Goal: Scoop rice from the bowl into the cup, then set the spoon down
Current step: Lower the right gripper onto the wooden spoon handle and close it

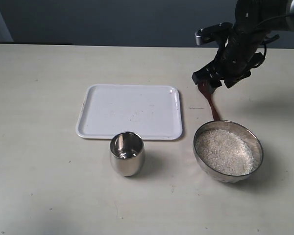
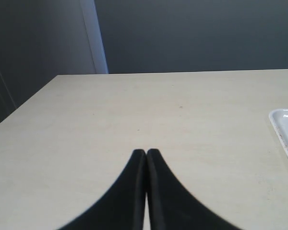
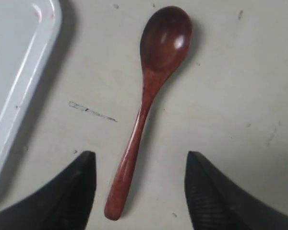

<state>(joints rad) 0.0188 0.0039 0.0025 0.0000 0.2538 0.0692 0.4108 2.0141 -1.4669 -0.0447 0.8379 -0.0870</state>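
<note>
The reddish-brown wooden spoon [image 3: 149, 91] lies flat on the table, bowl side up. Its handle end lies between the fingers of my right gripper [image 3: 140, 158], which is open and hovers above it without touching. In the exterior view the right gripper [image 1: 214, 81] hangs over the spoon [image 1: 211, 104], just behind the wide steel bowl [image 1: 257, 143]. White rice [image 1: 225, 152] fills that bowl. The steel cup [image 1: 127, 153] stands upright to the left of the bowl. My left gripper [image 2: 146, 152] is shut on nothing above bare table, outside the exterior view.
A white tray [image 1: 130, 111] lies behind the cup and left of the spoon; its edge shows in the right wrist view [image 3: 19, 72] and a corner in the left wrist view [image 2: 285, 129]. Pale tabletop surrounds everything.
</note>
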